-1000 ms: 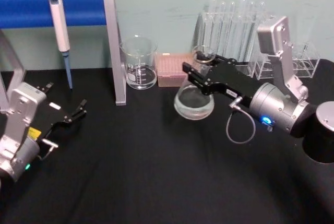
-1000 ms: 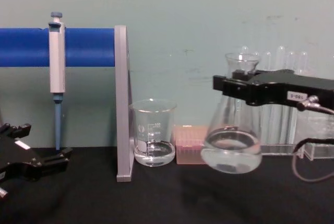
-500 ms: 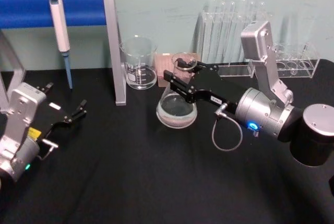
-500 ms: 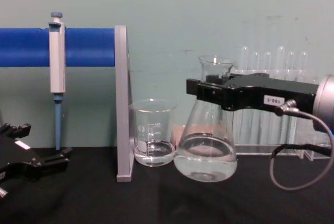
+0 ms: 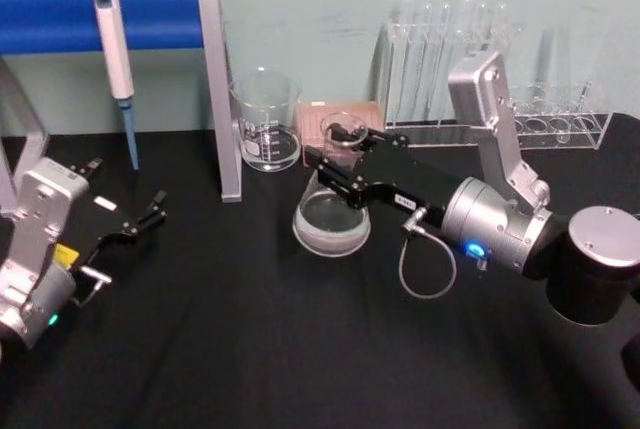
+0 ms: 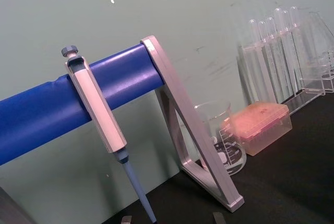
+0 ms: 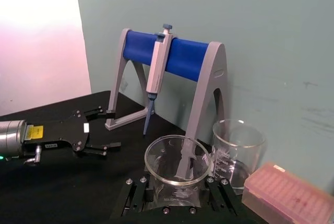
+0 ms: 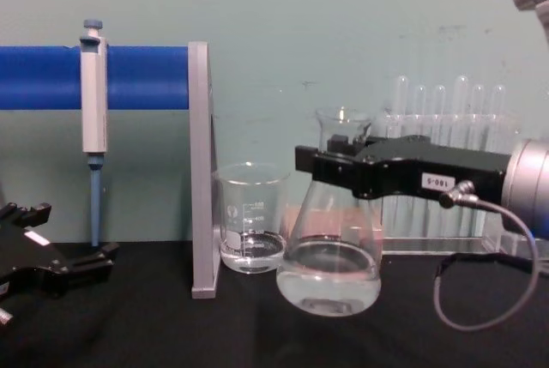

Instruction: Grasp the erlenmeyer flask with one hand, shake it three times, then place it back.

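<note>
The right gripper [image 5: 338, 152] is clamped around the neck of the erlenmeyer flask [image 5: 330, 221]. The flask is held neck-up just in front of the beaker [image 5: 267, 121] and the pink tip box [image 5: 312, 117], with clear liquid in its base. Whether that base touches the black table [image 5: 250, 329] is hard to tell. The left gripper [image 5: 125, 194] rests at the table's left, fingers spread.
</note>
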Robot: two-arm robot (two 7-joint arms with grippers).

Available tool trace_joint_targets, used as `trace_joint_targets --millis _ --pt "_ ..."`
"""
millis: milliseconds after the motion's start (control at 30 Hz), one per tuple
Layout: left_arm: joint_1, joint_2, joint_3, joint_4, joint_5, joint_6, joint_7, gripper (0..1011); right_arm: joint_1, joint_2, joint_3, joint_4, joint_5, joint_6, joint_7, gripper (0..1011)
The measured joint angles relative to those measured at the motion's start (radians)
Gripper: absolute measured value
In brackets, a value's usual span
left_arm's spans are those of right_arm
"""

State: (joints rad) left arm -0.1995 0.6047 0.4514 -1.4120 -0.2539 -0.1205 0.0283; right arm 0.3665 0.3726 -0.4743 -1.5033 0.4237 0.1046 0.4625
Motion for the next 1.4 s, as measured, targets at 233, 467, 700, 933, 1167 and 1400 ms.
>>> trace_joint_targets --millis 233,467,700,933,1167,1400 --pt "0.000 0.000 0.000 0.000 0.000 0.000 0.000 1001 0.004 -0.005 -0.013 0.027 -0.002 -0.008 0.008 449" --pt "0.000 0.000 0.000 0.000 0.000 0.000 0.000 1001 0.011 -0.015 -0.027 0.061 -0.004 -0.018 0.020 449" --pt "0.000 0.000 0.000 0.000 0.000 0.000 0.000 1001 0.019 -0.021 -0.044 0.094 -0.017 -0.032 0.033 449" --pt "0.000 0.000 0.000 0.000 0.000 0.000 0.000 1001 0.023 -0.029 -0.052 0.122 -0.026 -0.044 0.041 449" --pt "0.000 0.000 0.000 0.000 0.000 0.000 0.000 1001 0.022 -0.038 -0.051 0.145 -0.027 -0.058 0.044 449" --pt "0.000 0.000 0.000 0.000 0.000 0.000 0.000 1001 0.020 -0.046 -0.051 0.162 -0.027 -0.062 0.046 449"
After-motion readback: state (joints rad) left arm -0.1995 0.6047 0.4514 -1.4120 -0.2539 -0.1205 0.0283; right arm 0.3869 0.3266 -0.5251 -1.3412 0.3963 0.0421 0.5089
